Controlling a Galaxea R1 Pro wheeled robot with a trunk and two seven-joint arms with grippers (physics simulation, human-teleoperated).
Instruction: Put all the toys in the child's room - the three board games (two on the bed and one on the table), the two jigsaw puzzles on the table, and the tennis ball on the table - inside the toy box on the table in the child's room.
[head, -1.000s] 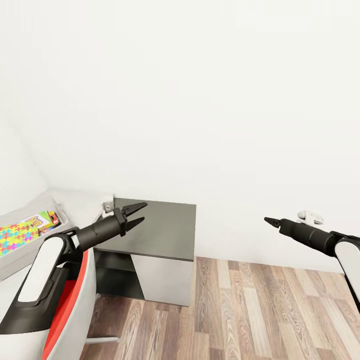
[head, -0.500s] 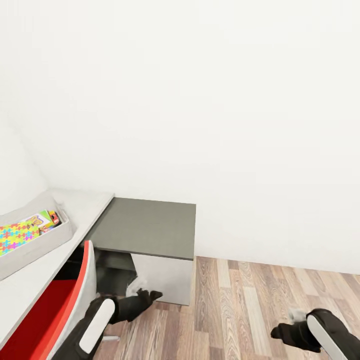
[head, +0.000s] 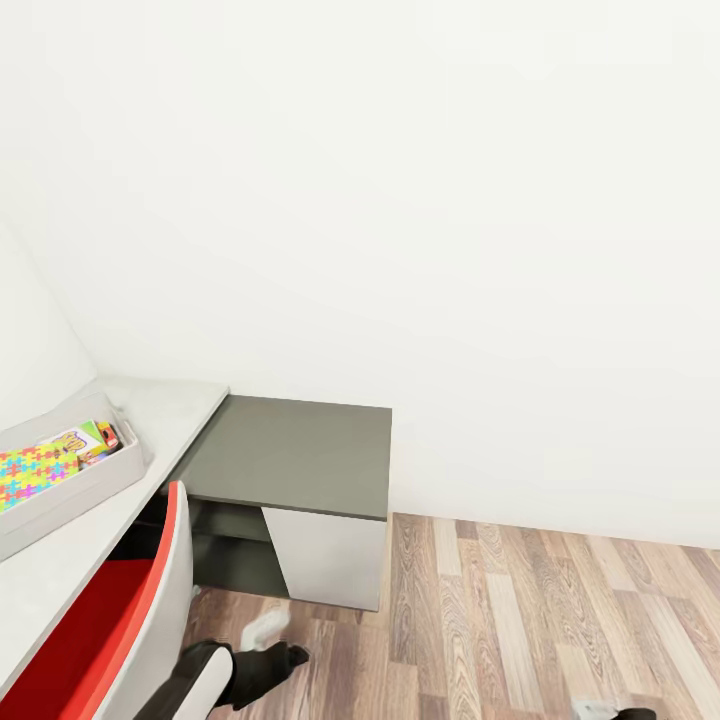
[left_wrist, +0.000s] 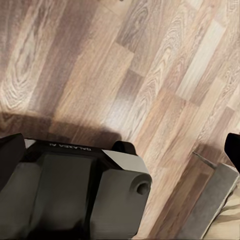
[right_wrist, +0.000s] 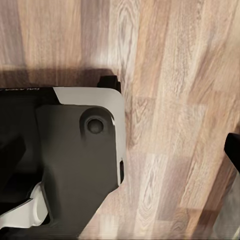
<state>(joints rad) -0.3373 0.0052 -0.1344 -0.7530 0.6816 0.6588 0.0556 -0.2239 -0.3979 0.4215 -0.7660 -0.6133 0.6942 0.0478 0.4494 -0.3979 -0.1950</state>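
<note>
Ahead of you the wood-plank floor (head: 540, 620) lies open up to the white wall (head: 450, 250). On your left stands a dark grey cabinet (head: 295, 460), butted against the edge of the pale table (head: 60, 560). A red-and-white chair (head: 140, 610) sits tucked under that table edge, beside your left arm. The toy box (head: 100, 478) rests on the table at far left, a jigsaw puzzle (head: 35, 470) and a board game (head: 95, 440) lying inside it. Compared with a second ago, both arms have dropped from chest height. The left gripper (head: 290, 655) hangs low near the floor, the right gripper (head: 600, 710) at the bottom edge; finger state of either cannot be told.
</note>
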